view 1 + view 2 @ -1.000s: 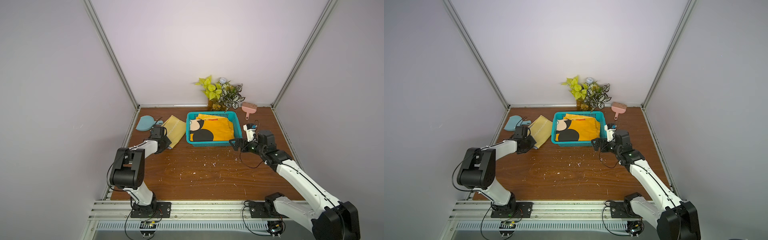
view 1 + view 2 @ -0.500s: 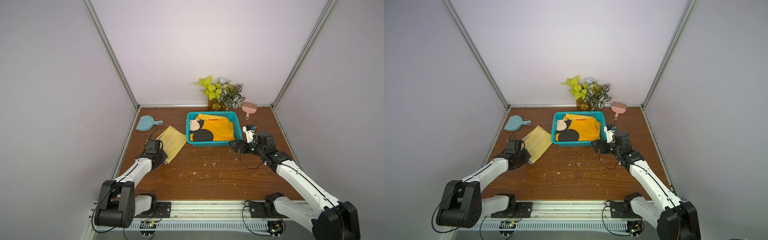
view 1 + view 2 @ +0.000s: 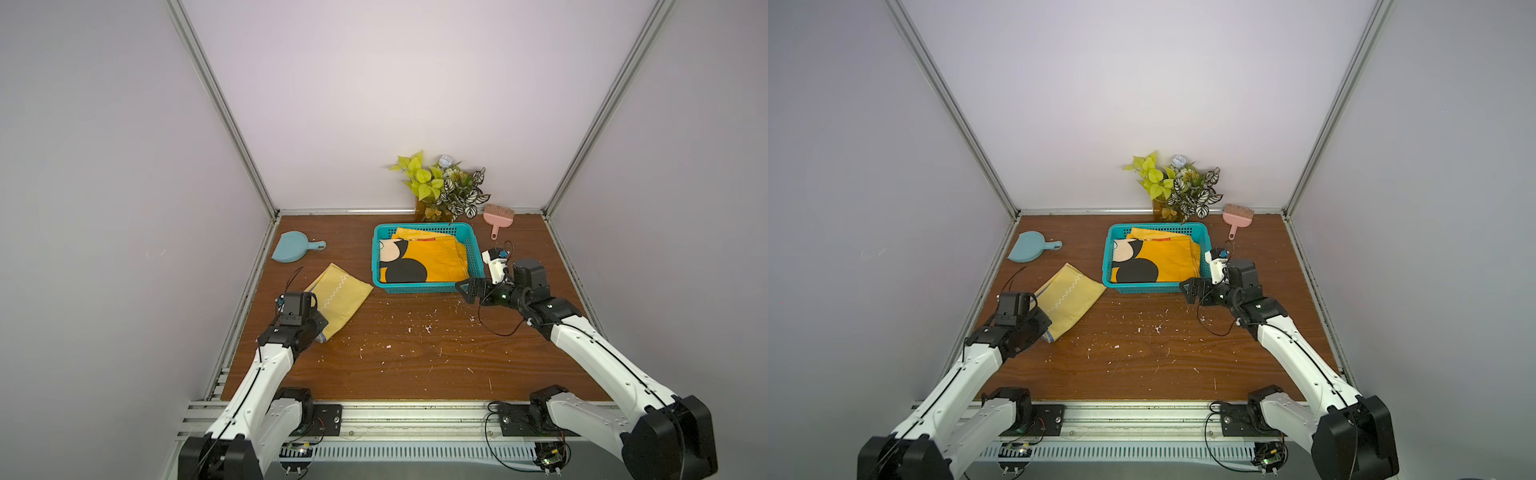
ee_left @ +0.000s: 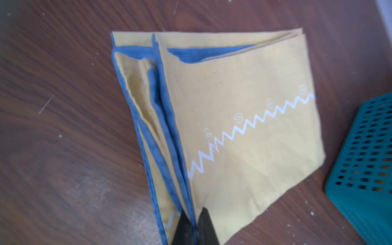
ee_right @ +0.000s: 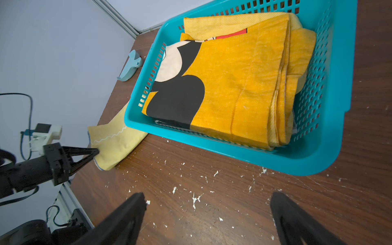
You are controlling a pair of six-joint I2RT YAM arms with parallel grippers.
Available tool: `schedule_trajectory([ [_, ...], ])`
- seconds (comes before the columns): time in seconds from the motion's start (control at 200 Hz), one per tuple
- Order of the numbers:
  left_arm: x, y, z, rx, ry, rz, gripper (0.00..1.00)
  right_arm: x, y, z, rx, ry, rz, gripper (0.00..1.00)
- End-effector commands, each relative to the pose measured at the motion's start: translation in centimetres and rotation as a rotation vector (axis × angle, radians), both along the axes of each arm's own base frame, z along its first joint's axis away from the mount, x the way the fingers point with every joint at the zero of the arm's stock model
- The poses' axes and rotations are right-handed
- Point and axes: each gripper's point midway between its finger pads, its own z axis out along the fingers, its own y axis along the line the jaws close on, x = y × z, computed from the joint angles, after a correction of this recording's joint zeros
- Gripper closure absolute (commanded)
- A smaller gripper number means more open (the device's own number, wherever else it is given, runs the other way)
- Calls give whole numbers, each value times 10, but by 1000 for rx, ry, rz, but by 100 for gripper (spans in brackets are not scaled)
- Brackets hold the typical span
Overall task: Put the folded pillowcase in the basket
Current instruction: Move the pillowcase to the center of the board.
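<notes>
The folded pillowcase (image 3: 341, 298) (image 3: 1070, 296) is pale yellow with blue edging and a white zigzag line. It lies on the wooden table left of the basket (image 3: 424, 287) (image 3: 1147, 286), apart from it. My left gripper (image 3: 321, 329) (image 3: 1049, 328) (image 4: 194, 218) is shut on the blue edge at the pillowcase's (image 4: 244, 127) near corner, seen from the side in the right wrist view (image 5: 96, 151). The teal lattice basket (image 5: 233, 148) holds an orange, black and cream folded cloth (image 3: 432, 259). My right gripper (image 3: 465, 289) (image 3: 1187, 289) (image 5: 207, 203) stands open, empty, over the table by the basket's front right corner.
A blue dustpan (image 3: 291, 247) lies at the back left. A pink brush (image 3: 498, 216) and a potted plant (image 3: 446, 187) are at the back behind the basket. White crumbs (image 3: 415, 328) are scattered mid-table. Walls close in on three sides.
My left arm has pulled back toward the front, dragging the pillowcase with it along the table. The right arm has stayed put.
</notes>
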Motion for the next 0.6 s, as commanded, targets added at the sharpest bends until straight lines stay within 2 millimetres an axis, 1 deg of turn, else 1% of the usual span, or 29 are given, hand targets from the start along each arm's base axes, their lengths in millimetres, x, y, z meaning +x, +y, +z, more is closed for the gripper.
schedule_trajectory([
  [0.0, 5, 7, -13, -11, 31, 25, 83, -3, 19, 24, 38, -47, 93, 1],
  [0.025, 6, 7, -15, -23, 29, 31, 76, -6, 22, 24, 27, -51, 110, 1],
  [0.07, 9, 7, -18, -41, 27, 34, 58, -12, 31, 23, -2, -64, 139, 1],
  [0.105, 10, 8, -18, -47, 27, 39, 47, -16, 35, 21, -33, -74, 154, 1],
  [0.135, 11, 7, -17, -50, 24, 37, 40, -18, 38, 18, -56, -73, 162, 1],
  [0.165, 11, 7, -16, -52, 20, 34, 36, -19, 39, 17, -69, -69, 164, 1],
  [0.185, 10, 6, -16, -54, 22, 34, 31, -20, 40, 14, -75, -63, 168, 1],
  [0.225, 10, 7, -12, -52, 16, 35, 27, -20, 41, 11, -76, -55, 172, 1],
  [0.24, 9, 7, -10, -49, 14, 34, 19, -20, 42, 11, -75, -53, 172, 1],
  [0.245, 9, 7, -10, -47, 14, 33, 18, -20, 42, 11, -75, -54, 171, 1],
  [0.28, 7, 9, -4, -36, 9, 30, 15, -20, 43, 11, -69, -53, 174, 1],
  [0.385, 5, 13, 21, -1, -32, 28, 14, -18, 46, 16, -50, -68, 173, 1],
  [0.42, 8, 13, 32, 1, -67, 27, 16, -17, 47, 17, -49, -69, 172, 1],
  [0.47, 14, 11, 45, -8, -123, 16, 25, -17, 48, 16, -50, -66, 178, 1],
  [0.51, 23, 9, 52, -17, -172, 5, 39, -17, 50, 14, -50, -61, 183, 1],
  [0.525, 26, 7, 54, -25, -187, -1, 46, -17, 50, 14, -49, -62, 184, 1],
  [0.565, 36, 2, 54, -50, -213, -20, 70, -17, 52, 12, -50, -58, 186, 1],
  [0.596, 44, -2, 52, -70, -216, -32, 85, -17, 52, 10, -52, -55, 188, 1],
])
